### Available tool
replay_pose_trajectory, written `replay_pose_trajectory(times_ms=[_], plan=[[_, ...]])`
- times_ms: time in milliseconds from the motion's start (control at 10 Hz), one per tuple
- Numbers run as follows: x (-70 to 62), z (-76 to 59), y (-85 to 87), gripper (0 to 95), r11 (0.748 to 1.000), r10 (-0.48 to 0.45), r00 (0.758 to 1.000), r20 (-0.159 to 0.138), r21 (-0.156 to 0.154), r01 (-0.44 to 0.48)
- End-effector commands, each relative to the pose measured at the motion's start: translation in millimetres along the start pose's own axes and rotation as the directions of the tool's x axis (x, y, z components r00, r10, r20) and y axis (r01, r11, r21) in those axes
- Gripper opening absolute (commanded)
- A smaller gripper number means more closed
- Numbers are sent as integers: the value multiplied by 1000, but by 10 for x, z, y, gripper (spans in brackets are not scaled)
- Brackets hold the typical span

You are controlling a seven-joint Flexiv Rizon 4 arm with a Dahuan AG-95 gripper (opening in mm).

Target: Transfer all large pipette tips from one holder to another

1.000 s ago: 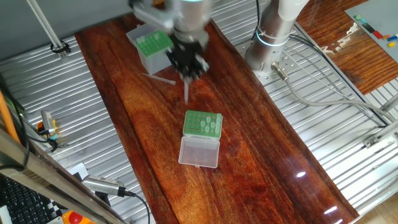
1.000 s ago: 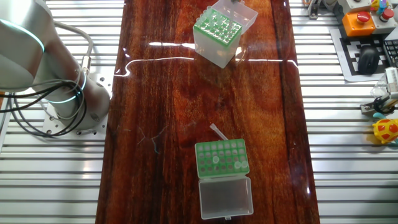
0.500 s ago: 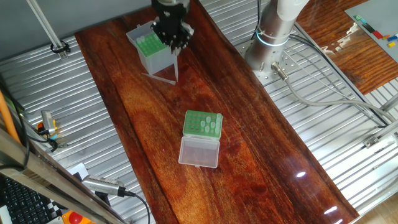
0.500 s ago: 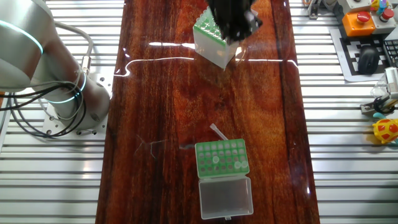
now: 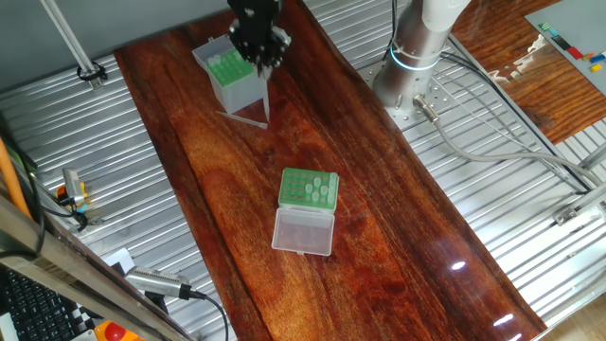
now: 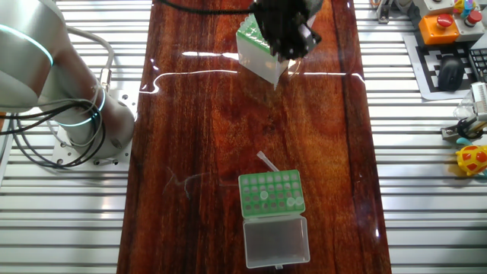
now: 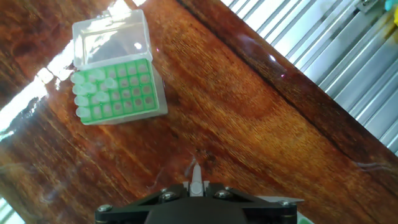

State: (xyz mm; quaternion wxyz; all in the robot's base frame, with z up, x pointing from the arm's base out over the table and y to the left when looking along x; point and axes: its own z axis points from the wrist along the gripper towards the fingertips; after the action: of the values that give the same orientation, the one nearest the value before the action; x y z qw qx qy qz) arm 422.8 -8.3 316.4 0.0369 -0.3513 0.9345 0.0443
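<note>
Hand view: my gripper (image 7: 195, 186) is closed on one large pipette tip (image 7: 195, 174), long axis running straight out along the fingers, narrow end away from the hand, toward the desk. The tall translucent box (image 7: 118, 68) sits upper left in that view, green insert up, several tips seated along one side.

Fixed views, near end of the desk: tall green-topped box (image 6: 272, 193) with its clear lid (image 6: 276, 243) folded flat open toward the near edge, a few tips in its holes. One loose tip (image 6: 265, 161) lies flat on the wood at the box's far left corner, long axis diagonal.

Gripper hangs high over bare wood between the two boxes, held tip (image 5: 269, 104) pointing down, clear of both.
</note>
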Motion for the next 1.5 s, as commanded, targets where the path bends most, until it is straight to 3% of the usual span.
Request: replay_pose_trajectory(times_ms=[100,200,300,400,500,900,1100,1300,1500], plan=[[580,-186,-732,0,997,29,998,-64,69,-25],[763,-220,-903,0,998,-7,998,-67,66,11],[845,-236,-954,0,998,-13,997,-71,64,18],[790,-210,-904,0,998,6,998,-70,58,-2],[625,-145,-773,0,998,34,997,-66,55,-31],[625,-145,-773,0,981,182,981,-71,87,-175],[625,-145,-773,0,978,184,979,-84,113,-174],[874,-258,-1138,0,990,101,990,-97,110,-90],[1121,-259,-1429,0,994,47,994,-94,108,-36]])
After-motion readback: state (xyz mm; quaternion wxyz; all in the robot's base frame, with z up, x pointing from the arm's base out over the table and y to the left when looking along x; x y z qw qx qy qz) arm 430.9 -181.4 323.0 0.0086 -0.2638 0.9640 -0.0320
